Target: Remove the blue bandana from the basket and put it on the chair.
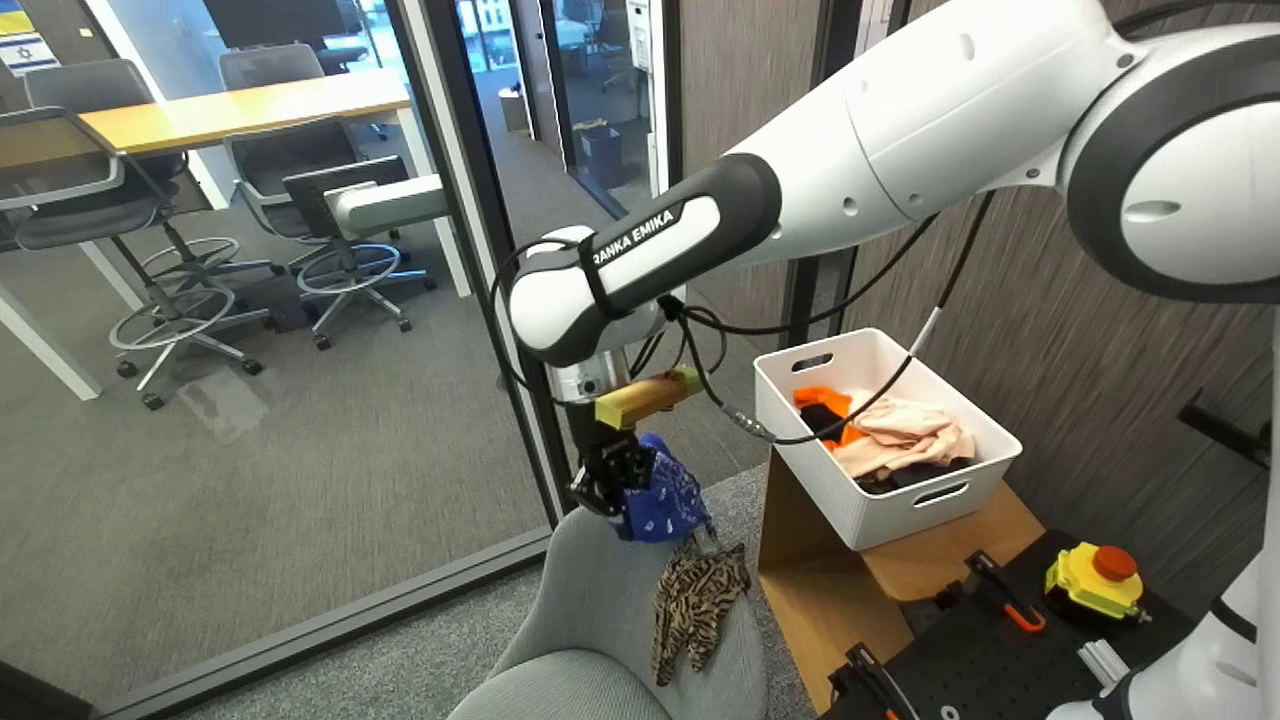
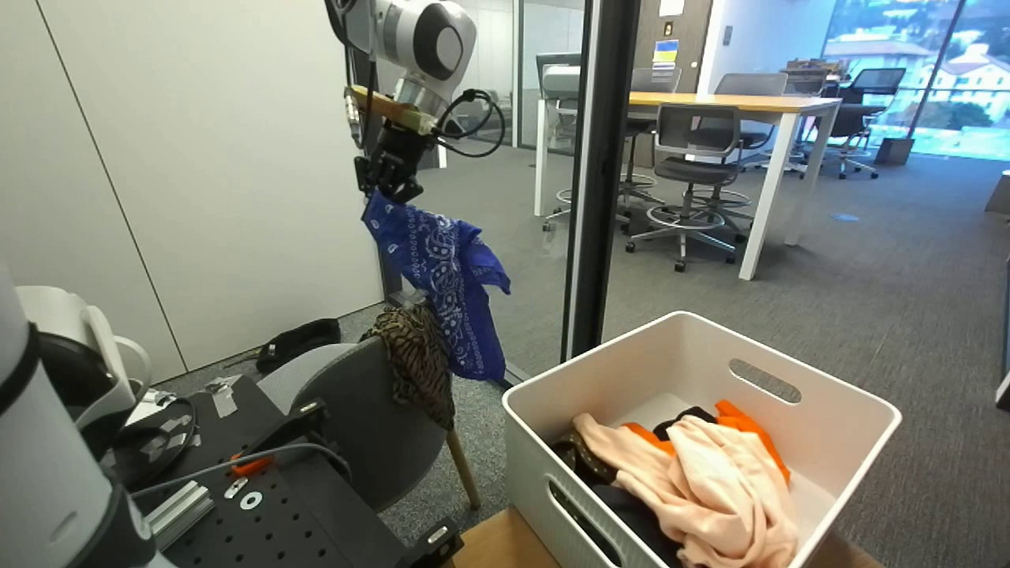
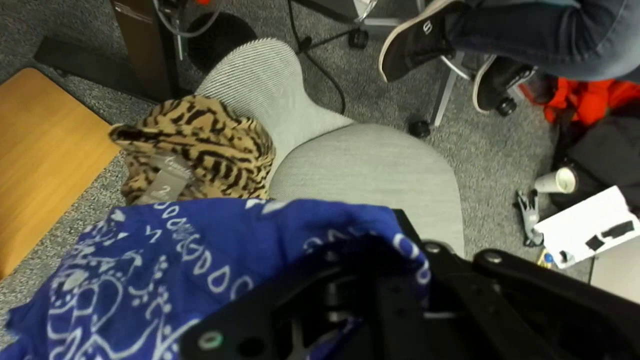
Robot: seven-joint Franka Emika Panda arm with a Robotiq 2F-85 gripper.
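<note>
My gripper (image 1: 612, 488) is shut on the blue bandana (image 1: 665, 505), high over the chair (image 1: 590, 590) near its backrest. In an exterior view the bandana (image 2: 446, 276) hangs down from the fingertips (image 2: 388, 193), its lower end beside the chair back (image 2: 355, 426). In the wrist view the bandana (image 3: 165, 270) wraps over the jaws (image 3: 395, 240) and spreads to one side. The chair seat (image 3: 370, 165) shows bare there. The white basket (image 2: 527, 457) stands apart from the gripper and holds peach, orange and dark cloths.
A tiger-striped cloth (image 1: 700, 600) drapes over the chair back. The basket stands on a wooden stand (image 1: 830, 610). A glass wall with a dark frame (image 2: 596, 181) is close to the arm. A person's leg (image 3: 530, 35) and a white cup (image 3: 555, 181) show near the chair.
</note>
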